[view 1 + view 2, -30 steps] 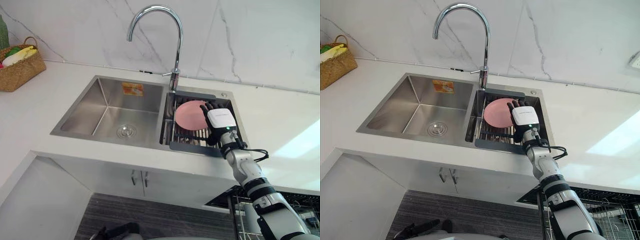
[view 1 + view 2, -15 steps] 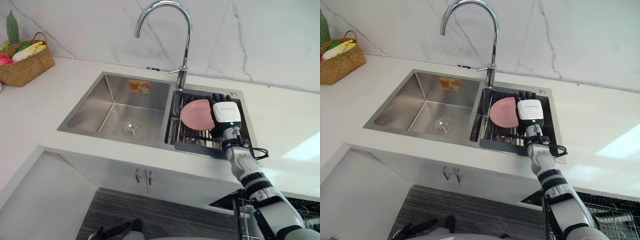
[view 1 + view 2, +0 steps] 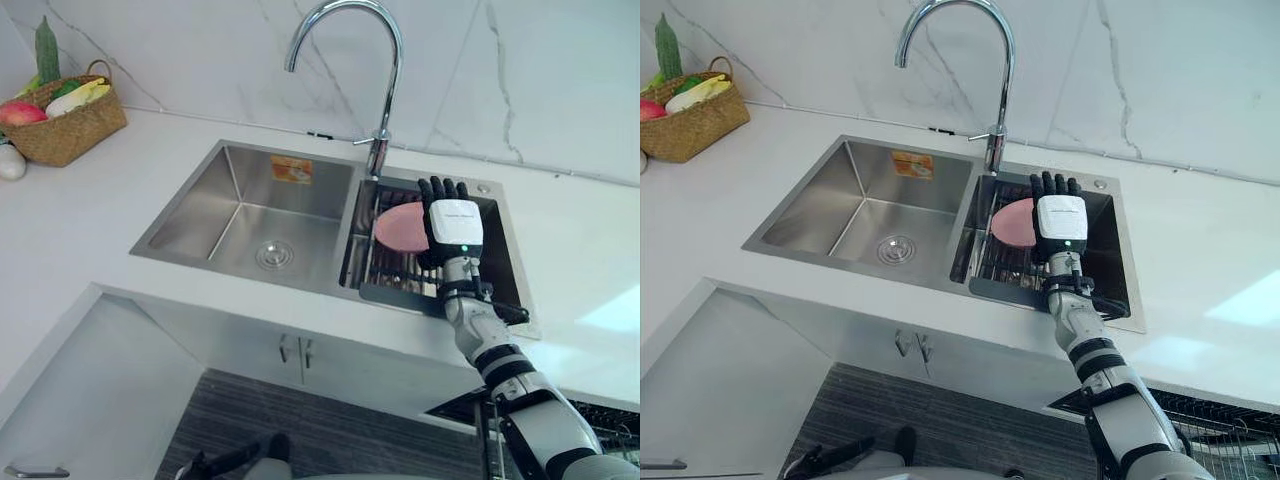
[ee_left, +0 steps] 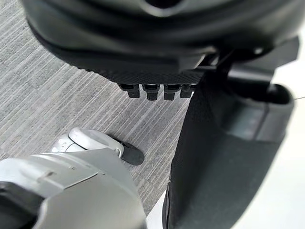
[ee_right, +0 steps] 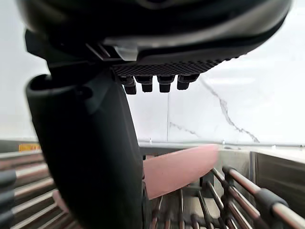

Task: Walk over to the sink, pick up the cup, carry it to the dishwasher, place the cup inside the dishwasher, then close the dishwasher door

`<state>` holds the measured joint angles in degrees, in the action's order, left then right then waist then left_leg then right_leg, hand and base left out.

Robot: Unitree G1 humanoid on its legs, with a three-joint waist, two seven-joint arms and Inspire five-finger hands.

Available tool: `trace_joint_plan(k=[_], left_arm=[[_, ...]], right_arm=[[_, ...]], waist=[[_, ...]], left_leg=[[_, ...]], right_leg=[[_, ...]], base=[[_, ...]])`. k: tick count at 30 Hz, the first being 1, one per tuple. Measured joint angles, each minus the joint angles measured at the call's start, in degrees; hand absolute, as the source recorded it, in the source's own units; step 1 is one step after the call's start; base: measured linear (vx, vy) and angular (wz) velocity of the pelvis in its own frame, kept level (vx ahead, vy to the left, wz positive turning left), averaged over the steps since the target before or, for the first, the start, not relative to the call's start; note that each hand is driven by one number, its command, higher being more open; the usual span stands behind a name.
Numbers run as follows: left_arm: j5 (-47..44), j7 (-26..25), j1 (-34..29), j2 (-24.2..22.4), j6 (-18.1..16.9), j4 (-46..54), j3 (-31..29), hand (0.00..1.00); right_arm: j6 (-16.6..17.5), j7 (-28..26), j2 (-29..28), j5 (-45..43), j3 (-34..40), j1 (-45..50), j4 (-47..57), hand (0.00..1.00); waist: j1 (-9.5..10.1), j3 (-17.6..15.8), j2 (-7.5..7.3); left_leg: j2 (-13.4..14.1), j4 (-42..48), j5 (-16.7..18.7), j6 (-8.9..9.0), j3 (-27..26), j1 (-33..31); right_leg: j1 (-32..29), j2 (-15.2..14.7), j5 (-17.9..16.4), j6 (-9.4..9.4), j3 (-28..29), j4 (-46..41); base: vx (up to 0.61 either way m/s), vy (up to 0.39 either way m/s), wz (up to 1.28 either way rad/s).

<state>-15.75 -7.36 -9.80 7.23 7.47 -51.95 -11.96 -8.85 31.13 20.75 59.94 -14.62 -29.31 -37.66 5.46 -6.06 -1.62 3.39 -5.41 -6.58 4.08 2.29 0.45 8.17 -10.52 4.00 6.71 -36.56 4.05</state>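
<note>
A pink round dish (image 3: 396, 226) lies tilted in the wire rack (image 3: 400, 272) of the sink's right basin; it looks flat, more like a plate than a cup. My right hand (image 3: 452, 225) hovers over that rack, just right of the pink dish, with its fingers straight and nothing in it. In the right wrist view the pink dish (image 5: 181, 169) lies past the thumb (image 5: 90, 152), apart from it. My left hand (image 4: 224, 157) hangs low over the grey floor, its fingers relaxed and holding nothing.
The steel sink (image 3: 240, 215) has a bare left basin and a tall curved faucet (image 3: 385, 80). A wicker basket (image 3: 65, 118) of vegetables stands far left on the white counter. A wire dishwasher rack (image 3: 1230, 415) shows at lower right, below the counter edge.
The camera has moved, so the whole scene sits further right in the picture. My right hand has reached a little farther over the rack towards the wall and covers more of the pink dish.
</note>
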Motion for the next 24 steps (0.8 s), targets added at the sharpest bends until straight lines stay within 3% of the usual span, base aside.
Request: trace_joint_plan(k=[7,15,19,20,24], left_arm=[[0.00,-0.64,0.32,0.00,-0.81,0.01,0.00,1.00],[0.02,-1.37,0.30,0.04,-0.28,0.03,0.01,1.00],[0.02,-1.38,0.50,0.12,-0.04,0.11,0.02,1.00],[0.02,-1.41,0.85,0.31,0.20,0.13,0.02,1.00],[-0.03,-1.88,2.81,1.36,0.92,0.41,-0.06,1.00]], right_arm=[[-0.46,1.76,-0.61,0.49,0.05,0.00,0.01,1.00],[1.65,-5.96,-0.26,2.75,-1.67,0.01,-0.18,1.00],[1.54,-6.21,-0.01,2.84,-2.03,0.00,-0.19,1.00],[1.40,-6.21,0.44,3.21,-2.03,-0.06,-0.19,0.00],[-0.02,-6.21,1.11,3.44,-2.08,-4.44,-1.89,0.00]], waist=[[0.01,-0.19,0.09],[0.22,-0.61,-0.02],[0.97,-1.08,-0.42],[1.45,-1.29,-0.76],[2.60,-2.50,-2.57]], left_leg=[[0.00,0.00,0.04,0.03,-0.11,0.02],[-0.04,0.00,0.03,0.02,0.06,0.49],[0.03,-0.01,0.15,0.17,0.17,0.44],[0.12,-0.01,0.21,0.26,0.19,0.00],[1.09,0.00,-0.21,0.54,0.26,-3.68]], right_leg=[[0.03,-0.01,-0.03,0.05,0.05,0.00],[0.72,-0.01,-0.08,0.13,-0.04,-0.01],[0.72,0.04,-0.17,0.21,-0.03,-0.04],[0.38,0.12,-0.22,0.19,-0.04,-0.06],[-3.34,0.88,-0.68,-0.19,0.27,-0.19]], base=[[0.00,0.000,0.00],[0.00,0.001,0.01],[0.00,0.000,0.00],[0.00,0.000,0.00],[-0.02,-0.012,-0.01]])
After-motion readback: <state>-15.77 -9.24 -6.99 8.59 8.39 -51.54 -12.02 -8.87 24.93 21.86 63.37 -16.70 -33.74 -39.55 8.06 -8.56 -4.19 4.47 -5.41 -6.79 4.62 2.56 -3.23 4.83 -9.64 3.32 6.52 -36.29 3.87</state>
